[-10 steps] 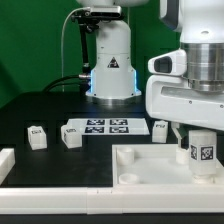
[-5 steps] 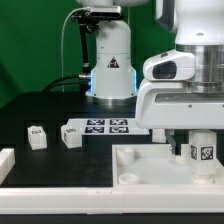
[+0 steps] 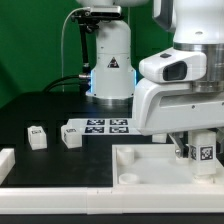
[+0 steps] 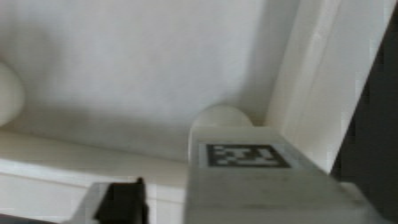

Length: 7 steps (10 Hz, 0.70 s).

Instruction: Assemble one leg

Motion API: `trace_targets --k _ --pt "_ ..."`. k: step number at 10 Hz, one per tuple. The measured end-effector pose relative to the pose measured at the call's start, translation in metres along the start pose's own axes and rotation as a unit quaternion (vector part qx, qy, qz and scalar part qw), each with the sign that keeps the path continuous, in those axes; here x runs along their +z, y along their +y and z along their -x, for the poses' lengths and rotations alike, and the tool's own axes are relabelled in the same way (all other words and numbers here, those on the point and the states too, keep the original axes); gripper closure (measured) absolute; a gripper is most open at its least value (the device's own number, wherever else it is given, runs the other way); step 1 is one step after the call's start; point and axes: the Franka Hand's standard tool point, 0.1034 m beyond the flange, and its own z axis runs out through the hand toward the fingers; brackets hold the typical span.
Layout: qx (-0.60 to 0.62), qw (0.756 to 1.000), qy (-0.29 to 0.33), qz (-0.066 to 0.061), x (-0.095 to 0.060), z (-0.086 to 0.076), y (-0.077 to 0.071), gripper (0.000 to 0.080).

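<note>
My gripper is open around the leg, a small white post with a square tag on its face. The leg stands slightly tilted on the right part of the white tabletop, close to the raised rim. In the wrist view the leg fills the near part of the picture, tag up. One dark finger shows beside it and the other finger is hidden. The tabletop's flat inside and its rim lie beneath.
Two more small white tagged blocks stand on the dark table at the exterior view's left. The marker board lies behind them. A white part sits at the left edge. The arm's base stands at the back.
The arm's large white body has swung toward the exterior view's left and lower. The leg has stayed over the same part of the tabletop and now leans a little.
</note>
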Motion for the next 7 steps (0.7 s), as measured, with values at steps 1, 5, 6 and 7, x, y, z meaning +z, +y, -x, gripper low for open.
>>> trace_targets --k 1,5,6,7 --pt "0.0 1.0 0.0 0.0 0.0002 0.0001 0.0 0.0515" --pt "0.028 1.0 -0.001 0.0 0.0008 0.0004 0.0004 0.0525" --pt "0.104 0.995 0.0 -0.002 0.0011 0.0003 -0.0014 0.0525" --pt "0.181 0.983 -0.001 -0.001 0.0018 0.0002 -0.0054 0.0525"
